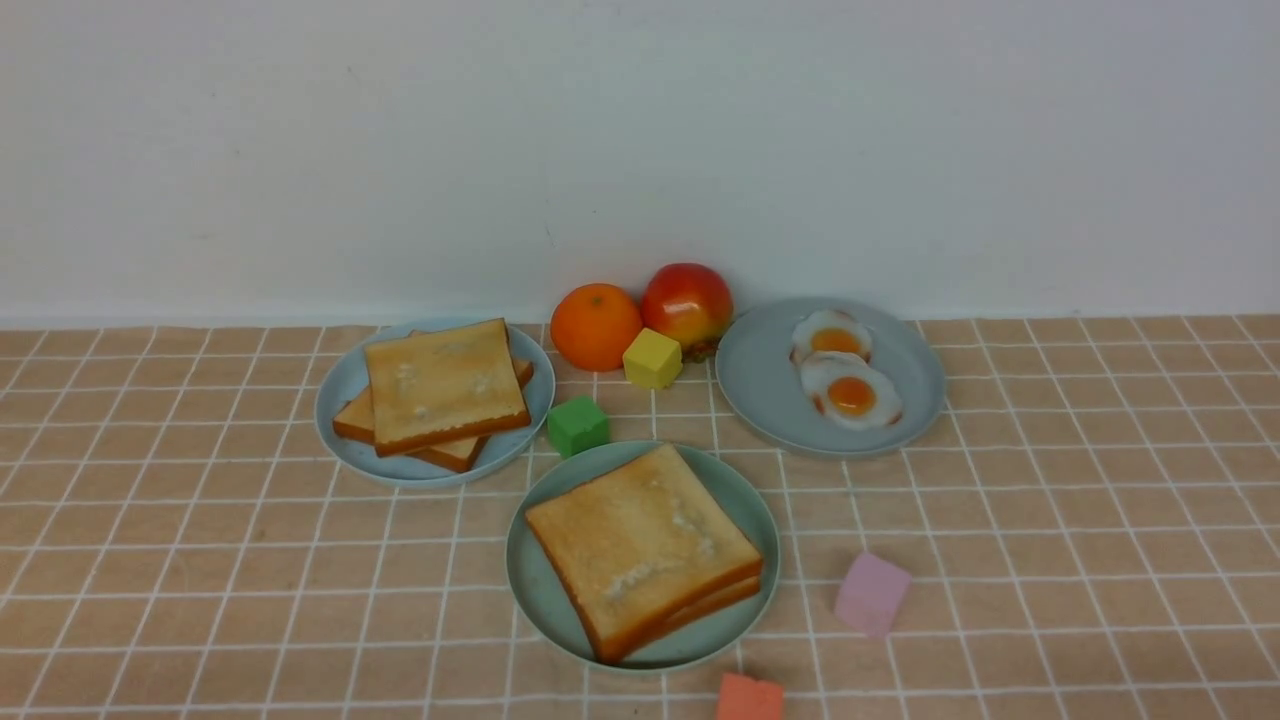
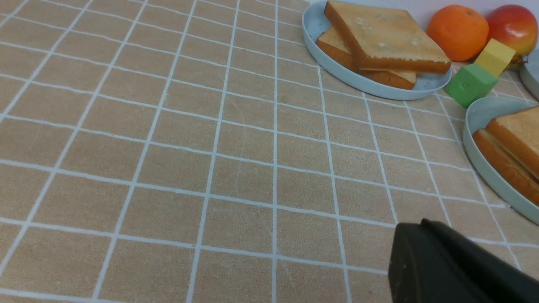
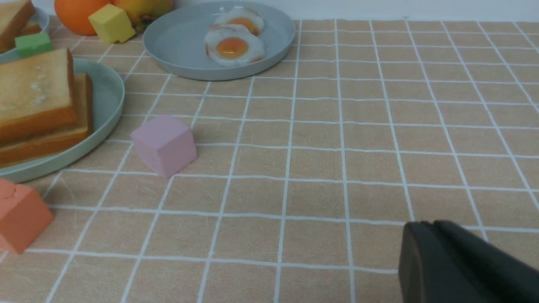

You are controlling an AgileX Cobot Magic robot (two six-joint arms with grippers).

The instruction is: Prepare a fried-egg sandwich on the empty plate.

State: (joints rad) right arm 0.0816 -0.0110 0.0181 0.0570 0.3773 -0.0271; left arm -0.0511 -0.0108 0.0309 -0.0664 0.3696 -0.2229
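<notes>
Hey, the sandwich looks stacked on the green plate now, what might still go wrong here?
The top toast slice sits skewed on the lower slice, so a bump might slide it off. No egg shows between them, and two fried eggs lie on the grey plate, so the filling can't be confirmed. The pink cube and orange cube lie close to the mint-green plate, inviting a nudge.

Two square golden-brown toast slices are stacked on the mint-green round plate; a pink cube is seen just beside it.
</notes>
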